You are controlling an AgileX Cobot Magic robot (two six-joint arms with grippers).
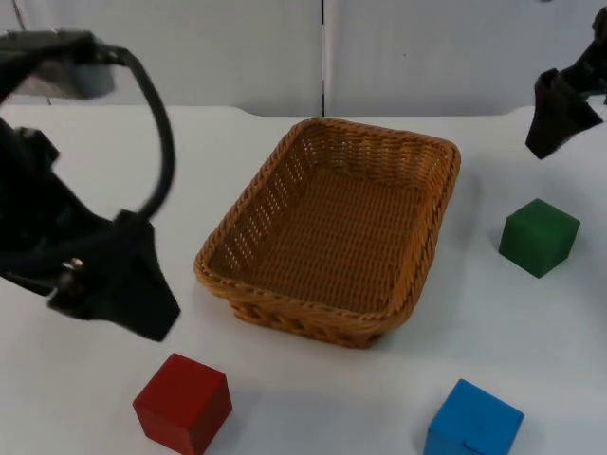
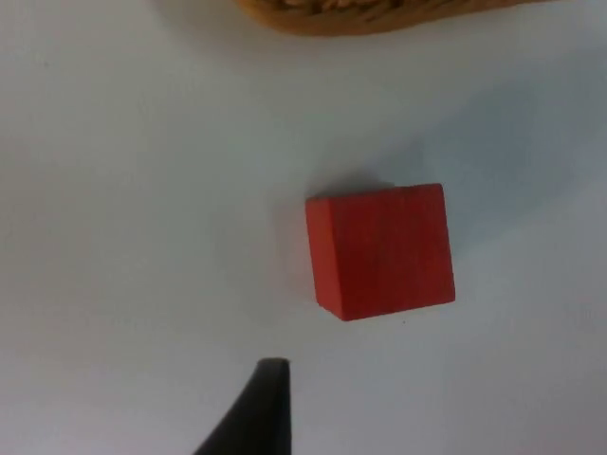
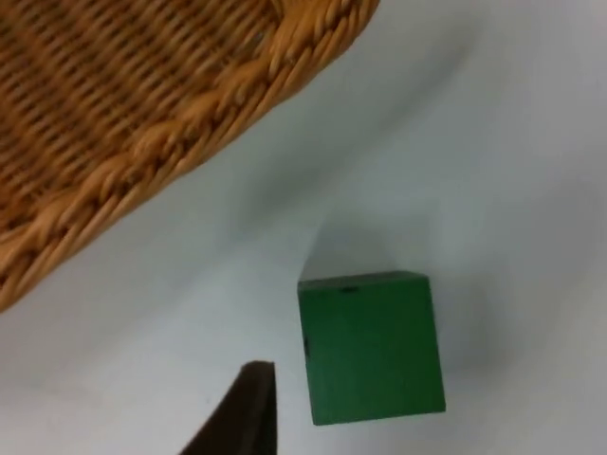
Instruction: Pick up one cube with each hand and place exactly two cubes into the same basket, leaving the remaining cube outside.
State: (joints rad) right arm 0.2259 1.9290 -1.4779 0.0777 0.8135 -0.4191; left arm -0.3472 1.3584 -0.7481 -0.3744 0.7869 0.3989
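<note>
Top view first: a woven basket [image 1: 332,232] sits in the middle of the white desk [image 1: 85,398], its long axis running from lower left to upper right of the frame. A red cube [image 1: 183,402] lies at lower left, a blue cube [image 1: 473,421] at lower right, and a green cube [image 1: 539,237] at right, all outside the basket. At left, the left tool [image 1: 133,294] hangs above the desk, up and left of the red cube. At upper right, the right tool [image 1: 560,118] hovers above the green cube. Whether either tool is open or closed cannot be told.

Left wrist view: the red cube [image 2: 381,250] rests on the desk near the basket rim [image 2: 379,14].

Right wrist view: the green cube [image 3: 372,346] sits near the basket's edge [image 3: 171,142], apart from it.
</note>
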